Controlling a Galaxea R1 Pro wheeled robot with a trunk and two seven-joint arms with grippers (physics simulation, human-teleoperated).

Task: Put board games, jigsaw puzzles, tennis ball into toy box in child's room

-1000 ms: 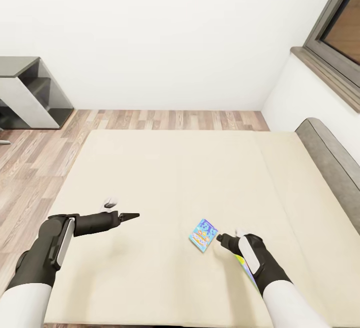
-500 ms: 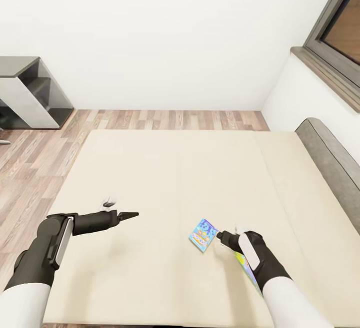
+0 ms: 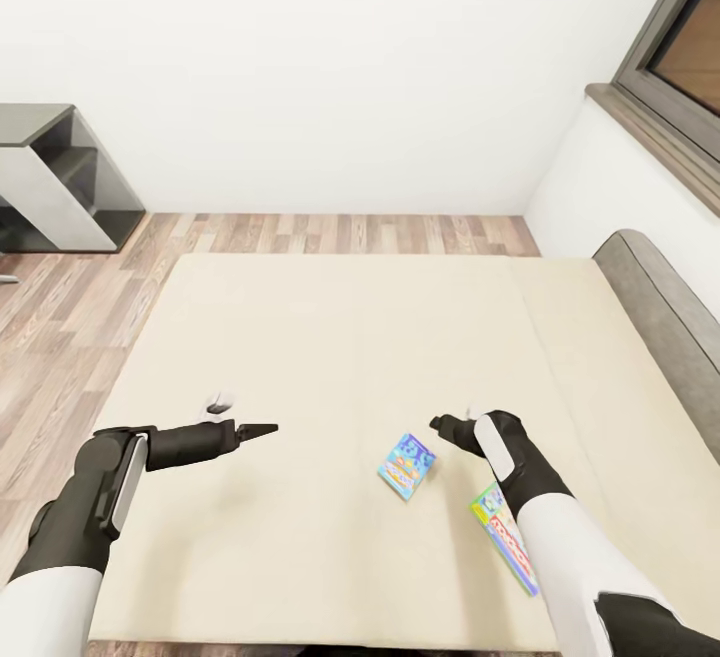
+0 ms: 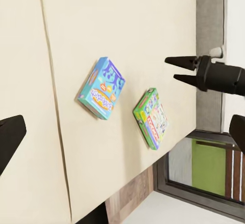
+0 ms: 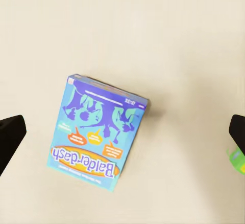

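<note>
Two board games lie flat on the beige bed [image 3: 330, 337]. The blue board game [image 3: 407, 466] [image 4: 101, 87] [image 5: 97, 132] reads "Balderdash". The green-edged board game [image 3: 503, 537] [image 4: 151, 117] lies beside it, nearer the bed's front edge, partly under my right forearm; its corner [image 5: 236, 160] shows in the right wrist view. My right gripper [image 3: 437, 424] [image 4: 176, 69] hovers open above the mattress just past the blue box, holding nothing. My left gripper [image 3: 270, 429] is open and empty over the bed, well to the left of both boxes.
A grey headboard [image 3: 660, 307] bounds the bed on the right, under a grey-framed window [image 3: 680, 47]. A low grey cabinet [image 3: 50, 177] stands at the far left on the wood-plank floor [image 3: 330, 235]. White walls close the far side.
My right arm has lifted and moved away from me, past the blue box, uncovering the green-edged box. The head view has shifted a little. The left arm has not moved.
</note>
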